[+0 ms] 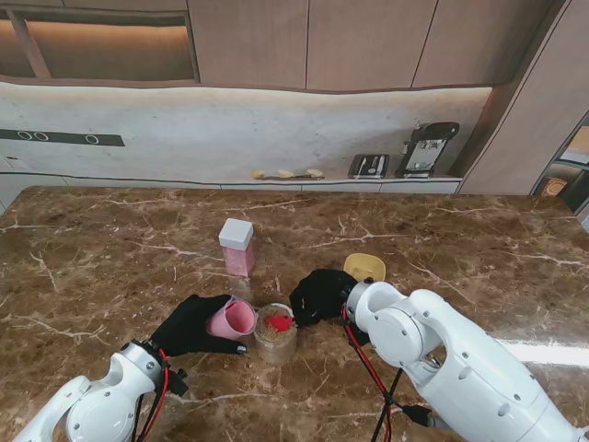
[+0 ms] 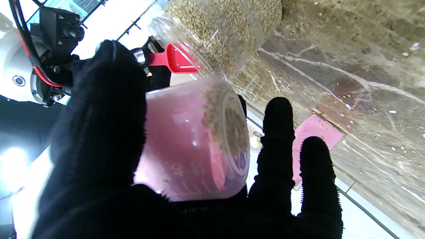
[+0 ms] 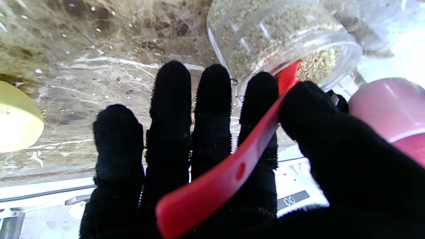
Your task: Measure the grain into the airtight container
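A clear jar of grain (image 1: 275, 333) stands on the marble table near me. My left hand (image 1: 191, 324) is shut on a pink measuring cup (image 1: 231, 319), tilted with its mouth toward the jar; in the left wrist view the cup (image 2: 196, 139) holds some grain beside the jar (image 2: 222, 30). My right hand (image 1: 319, 295) is shut on a red scoop (image 1: 279, 322) whose bowl sits over the jar's mouth. The right wrist view has the scoop's handle (image 3: 225, 172) pinched between thumb and forefinger, reaching into the jar (image 3: 282, 43). A pink container with a white lid (image 1: 237, 247) stands farther from me.
A yellow bowl stands on the table just beyond my right hand, also seen in the right wrist view as a yellow bowl (image 3: 16, 122). A counter along the back wall carries a toaster (image 1: 368, 166) and a coffee machine (image 1: 425, 147).
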Motion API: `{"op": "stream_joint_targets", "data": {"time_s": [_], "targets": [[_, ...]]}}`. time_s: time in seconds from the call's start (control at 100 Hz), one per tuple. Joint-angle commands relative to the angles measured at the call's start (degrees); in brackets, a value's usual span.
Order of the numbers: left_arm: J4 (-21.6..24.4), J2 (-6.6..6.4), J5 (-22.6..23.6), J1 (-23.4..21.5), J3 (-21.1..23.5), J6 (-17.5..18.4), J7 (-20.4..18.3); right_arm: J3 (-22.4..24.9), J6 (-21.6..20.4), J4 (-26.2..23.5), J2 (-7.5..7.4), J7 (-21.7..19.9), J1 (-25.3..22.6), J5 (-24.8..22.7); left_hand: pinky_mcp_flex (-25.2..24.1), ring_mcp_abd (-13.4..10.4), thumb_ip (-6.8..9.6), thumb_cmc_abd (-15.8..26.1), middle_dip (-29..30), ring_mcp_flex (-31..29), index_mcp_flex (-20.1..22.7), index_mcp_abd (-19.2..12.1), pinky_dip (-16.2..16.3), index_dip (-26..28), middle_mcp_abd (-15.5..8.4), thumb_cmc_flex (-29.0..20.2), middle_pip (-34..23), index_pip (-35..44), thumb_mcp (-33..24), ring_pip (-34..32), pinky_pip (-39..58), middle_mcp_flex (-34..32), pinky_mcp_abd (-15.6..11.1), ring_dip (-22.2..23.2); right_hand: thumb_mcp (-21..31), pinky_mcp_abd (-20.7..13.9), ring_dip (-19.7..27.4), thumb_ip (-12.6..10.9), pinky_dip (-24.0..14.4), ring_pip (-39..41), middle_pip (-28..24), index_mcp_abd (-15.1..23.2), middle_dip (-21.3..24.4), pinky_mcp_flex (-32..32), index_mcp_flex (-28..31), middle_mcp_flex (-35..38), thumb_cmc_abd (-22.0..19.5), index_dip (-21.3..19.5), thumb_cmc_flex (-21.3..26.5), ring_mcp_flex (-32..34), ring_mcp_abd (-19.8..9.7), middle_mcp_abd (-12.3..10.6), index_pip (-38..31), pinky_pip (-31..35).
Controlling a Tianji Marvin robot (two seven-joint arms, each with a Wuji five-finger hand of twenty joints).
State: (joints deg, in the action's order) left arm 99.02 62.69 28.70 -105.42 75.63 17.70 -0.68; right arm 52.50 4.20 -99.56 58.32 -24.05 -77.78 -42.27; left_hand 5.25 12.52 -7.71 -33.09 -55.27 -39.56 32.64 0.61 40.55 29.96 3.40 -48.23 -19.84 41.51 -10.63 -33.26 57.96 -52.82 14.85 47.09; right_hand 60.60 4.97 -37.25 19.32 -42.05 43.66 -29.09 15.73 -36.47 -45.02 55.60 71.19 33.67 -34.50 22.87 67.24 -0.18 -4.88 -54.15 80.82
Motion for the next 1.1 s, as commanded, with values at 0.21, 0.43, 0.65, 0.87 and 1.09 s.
{"op": "stream_joint_targets", "data": {"time_s": [0.21, 0.43, 0.65, 0.87, 1.09], "targets": [[-0.2, 0.18, 0.1, -0.5, 0.0, -0.1, 0.3, -0.4, 0.2, 0.4, 0.35, 0.2, -0.5, 0.3, -0.9, -1.5, -1.45, 14.2, -1.4, -0.3, 12.7, -12.0, -1.1, 0.0, -3.2, -12.9, -3.7, 10.8, -18.6, -0.6, -0.5, -7.1, 0.8, 0.4, 3.1, -0.5, -8.0, -1.7, 4.2, 23.4, -9.5, -6.9, -7.3, -11.1, 0.0, 9.8, 1.6, 2.7, 3.1, 8.2, -0.6, 3.4, -2.5, 16.4], [-0.3, 0.21, 0.2, -0.5, 0.0, 0.0, 0.5, -0.5, -0.8, 1.0, 0.48, 1.1, -0.5, 0.6, -0.9, -1.7, -1.50, 14.2, -1.5, -0.2, 12.6, -12.1, -1.2, 0.0, -3.4, -12.9, -3.6, 10.8, -18.7, -0.4, -0.8, -7.0, 0.8, 0.3, 3.8, -2.5, -12.9, -1.8, 3.4, 35.7, -16.6, -7.9, -15.2, -13.2, 0.0, 11.0, 2.8, 2.7, 3.9, 8.3, -2.8, 1.6, -3.9, 22.7], [-0.3, 0.25, 0.2, -0.5, 0.0, 0.0, 0.7, -1.1, -1.3, 1.5, 0.49, 1.5, -0.2, -0.2, -1.1, -1.7, -1.51, 14.1, -1.5, 0.0, 12.6, -11.9, -1.3, -0.1, -3.2, -12.9, -3.5, 10.7, -18.8, -0.3, -1.1, -7.0, 0.7, 0.3, 6.2, -3.1, -15.0, -1.4, 3.8, 37.9, -20.8, -6.1, -15.7, -15.5, 1.9, 11.3, 5.6, -3.5, 2.3, 8.3, -4.6, 0.3, -4.4, 22.3], [-0.3, 0.26, 0.2, -0.6, 0.1, 0.1, 0.8, -2.2, -2.1, 2.5, 0.35, 1.5, 0.7, -1.8, -0.9, -1.6, -1.52, 14.1, -1.6, 0.0, 12.7, -11.8, -1.3, -0.1, -3.3, -13.0, -3.4, 10.8, -18.7, -0.3, -1.2, -6.9, 0.9, 0.3, 8.9, -4.3, -14.7, -2.3, 2.2, 36.3, -21.4, -1.7, -18.5, -11.6, 2.7, 10.2, 5.2, -13.3, -0.8, 8.3, -5.1, -2.2, -3.0, 22.4], [-0.3, 0.27, 0.2, -0.7, 0.2, 0.2, 0.8, -2.5, -2.5, 2.5, 0.12, 0.3, 1.2, -2.0, -0.6, -1.5, -1.52, 14.2, -1.6, 0.0, 12.7, -11.8, -1.2, 0.0, -3.2, -13.0, -3.4, 10.8, -18.7, -0.5, -0.9, -6.9, 0.9, 0.4, 11.4, -3.2, -16.1, -3.0, -3.4, 23.3, -14.9, 0.7, -21.8, 3.9, 2.3, -1.2, 3.6, -27.5, -2.7, -4.3, -3.4, -3.1, 0.7, 11.8]]}}
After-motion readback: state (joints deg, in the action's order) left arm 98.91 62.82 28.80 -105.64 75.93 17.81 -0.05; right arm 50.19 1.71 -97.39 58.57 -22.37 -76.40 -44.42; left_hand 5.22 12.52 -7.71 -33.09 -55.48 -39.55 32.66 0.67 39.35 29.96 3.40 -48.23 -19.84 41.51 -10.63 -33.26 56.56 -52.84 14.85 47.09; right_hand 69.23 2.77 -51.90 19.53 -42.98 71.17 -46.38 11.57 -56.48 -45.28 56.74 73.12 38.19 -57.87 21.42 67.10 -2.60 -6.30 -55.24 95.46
